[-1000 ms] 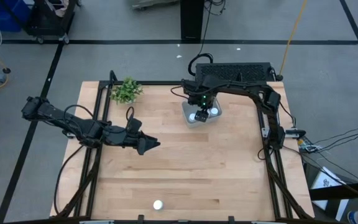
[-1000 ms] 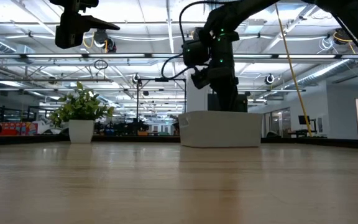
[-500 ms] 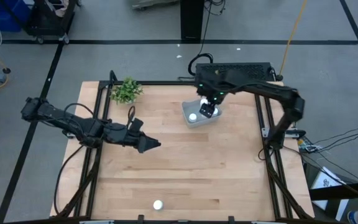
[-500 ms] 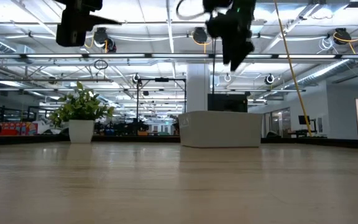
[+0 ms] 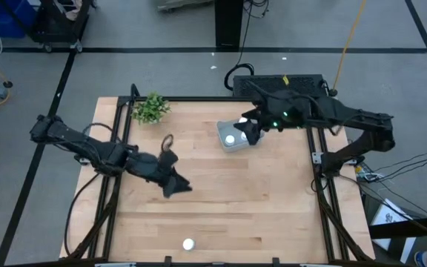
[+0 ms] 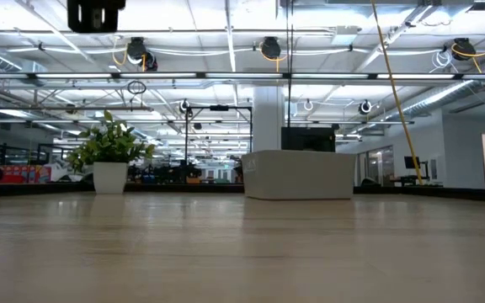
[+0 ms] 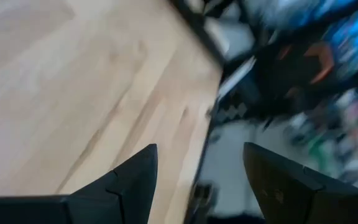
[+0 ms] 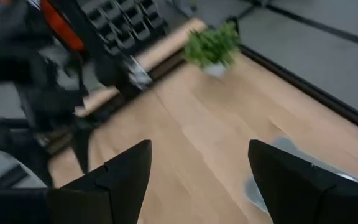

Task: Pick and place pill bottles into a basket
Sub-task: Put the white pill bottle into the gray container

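**A:** Where are your bottles right now?

**B:** Look at the high view. One pill bottle [image 5: 188,243] stands alone near the bottom middle of the frame, close to the table's [image 5: 273,215] near edge. The basket [image 5: 230,146] sits in the upper middle of the frame. You can see at least two white caps [image 5: 230,139] inside it. The right arm hides part of the basket, so you cannot count more.

**A:** And my two pincers?

**B:** Your right gripper [image 5: 249,130] hangs over the basket's right side. In the right wrist view its fingers [image 8: 114,180] stand wide apart with nothing between them. Your left gripper [image 5: 173,186] is in the middle left of the frame, above bare wood. In the left wrist view its fingers [image 7: 132,180] are wide apart too, and empty. The lone bottle is well apart from it, lower in the frame.

**A:** What could go wrong from here?

**B:** I think a few things. The bottle is small and stands close to the table edge. If you come in from the side, a finger could bump it and knock it over. Then it may roll off the table. If you close too high, you may pinch only the cap and it could slip. Also, mind the plant [image 5: 150,108] in the upper left, and keep your arms from crossing near the basket.
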You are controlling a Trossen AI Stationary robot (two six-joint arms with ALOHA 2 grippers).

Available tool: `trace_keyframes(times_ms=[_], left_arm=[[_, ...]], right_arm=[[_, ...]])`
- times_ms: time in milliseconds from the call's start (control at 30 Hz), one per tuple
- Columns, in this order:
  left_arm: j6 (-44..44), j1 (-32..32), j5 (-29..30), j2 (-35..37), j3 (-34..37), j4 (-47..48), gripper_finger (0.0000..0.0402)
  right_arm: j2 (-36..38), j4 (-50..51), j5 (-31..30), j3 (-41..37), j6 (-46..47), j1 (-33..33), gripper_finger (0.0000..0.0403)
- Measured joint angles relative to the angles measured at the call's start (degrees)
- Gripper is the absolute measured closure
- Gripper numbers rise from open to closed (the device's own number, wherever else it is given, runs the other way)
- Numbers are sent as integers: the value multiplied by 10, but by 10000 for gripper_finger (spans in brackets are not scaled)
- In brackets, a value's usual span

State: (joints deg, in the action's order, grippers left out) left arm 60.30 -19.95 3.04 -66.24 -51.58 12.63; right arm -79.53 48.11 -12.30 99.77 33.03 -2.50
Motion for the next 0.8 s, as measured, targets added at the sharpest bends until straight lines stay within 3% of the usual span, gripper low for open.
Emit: trace_keyframes(times_ms=[267, 467, 800], left_arm=[[-41, -98, 37, -155, -197, 209, 158], [-52, -173, 56, -272, -314, 270, 158], [-26, -233, 80, -411, -351, 318, 158]], right_arm=[[2, -110, -30, 0, 45, 95, 140], [1, -143, -62, 0, 66, 152, 140], [2, -147, -136, -7, 86, 219, 140]])
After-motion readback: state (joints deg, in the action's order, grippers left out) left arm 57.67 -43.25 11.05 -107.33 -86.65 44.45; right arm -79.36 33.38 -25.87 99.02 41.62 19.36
